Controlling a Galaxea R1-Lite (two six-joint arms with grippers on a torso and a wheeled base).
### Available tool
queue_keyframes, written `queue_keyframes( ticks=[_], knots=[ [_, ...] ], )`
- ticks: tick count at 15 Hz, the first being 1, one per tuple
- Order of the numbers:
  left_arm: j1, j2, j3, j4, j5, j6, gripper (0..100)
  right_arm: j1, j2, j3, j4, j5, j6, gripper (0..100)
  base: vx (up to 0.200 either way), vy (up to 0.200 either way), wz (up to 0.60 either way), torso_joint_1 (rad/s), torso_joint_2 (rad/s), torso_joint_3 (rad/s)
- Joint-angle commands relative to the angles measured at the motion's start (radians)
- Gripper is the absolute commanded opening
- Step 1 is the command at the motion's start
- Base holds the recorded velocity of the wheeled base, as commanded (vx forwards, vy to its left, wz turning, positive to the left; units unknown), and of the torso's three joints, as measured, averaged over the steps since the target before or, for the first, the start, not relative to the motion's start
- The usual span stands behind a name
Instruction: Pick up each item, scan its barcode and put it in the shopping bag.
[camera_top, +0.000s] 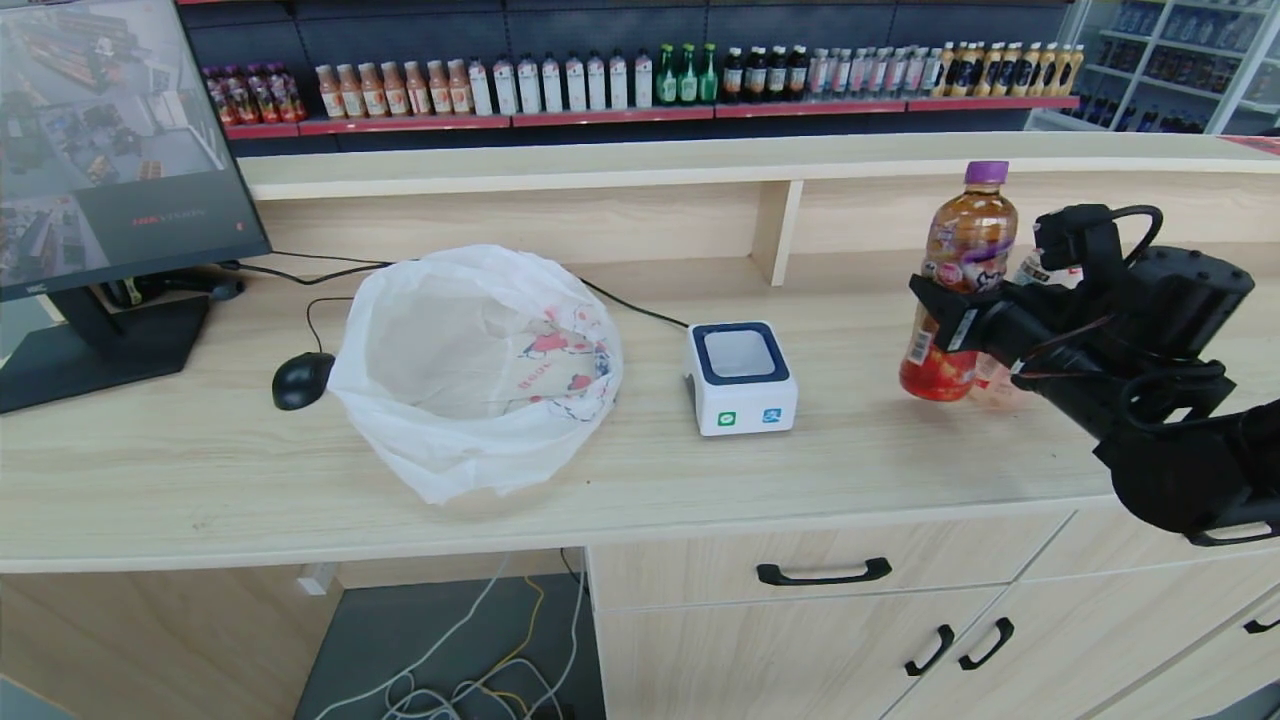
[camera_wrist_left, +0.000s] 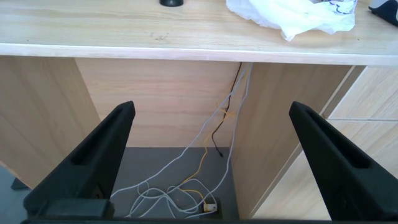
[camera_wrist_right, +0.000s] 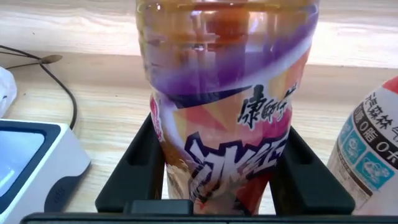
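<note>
At the counter's right end, right gripper clamped around the tea bottle.
Best carried level to the barcode scanner, with the barcode turned toward its window.

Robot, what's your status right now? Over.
Right gripper shut on purple-capped bottle, upright, near scanner. Left gripper open, low before counter. Second bottle close beside; way to scanner open.

In my head view the white plastic shopping bag sits centre-left on the pale wooden counter. The black computer mouse is just left of it and the white square scanner box to its right. At frame right, my right gripper holds the purple-capped plastic tea bottle upright.
</note>
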Motion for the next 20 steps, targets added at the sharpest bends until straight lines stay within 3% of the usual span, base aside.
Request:
queue_keyframes(
  ticks=[1,5,14,20],
  knots=[
    [0.0,0.0,0.0,0.0,0.001,0.0,100,0.026,-0.066,0.036,-0.004,0.001,-0.002,0,0.0,0.0,0.0,0.0,0.0,0.0],
    [0.0,0.0,0.0,0.0,0.001,0.0,100,0.043,-0.156,0.131,-0.018,0.003,0.001,0,0.0,0.0,0.0,0.0,0.0,0.0],
    [0.0,0.0,0.0,0.0,0.001,-0.002,100,0.1,-0.517,0.522,-0.044,0.024,-0.019,0,0.0,0.0,0.0,0.0,0.0,0.0],
    [0.0,0.0,0.0,0.0,0.001,-0.002,100,0.116,-0.649,0.648,-0.016,0.046,-0.053,0,0.0,0.0,0.0,0.0,0.0,0.0]
  ],
)
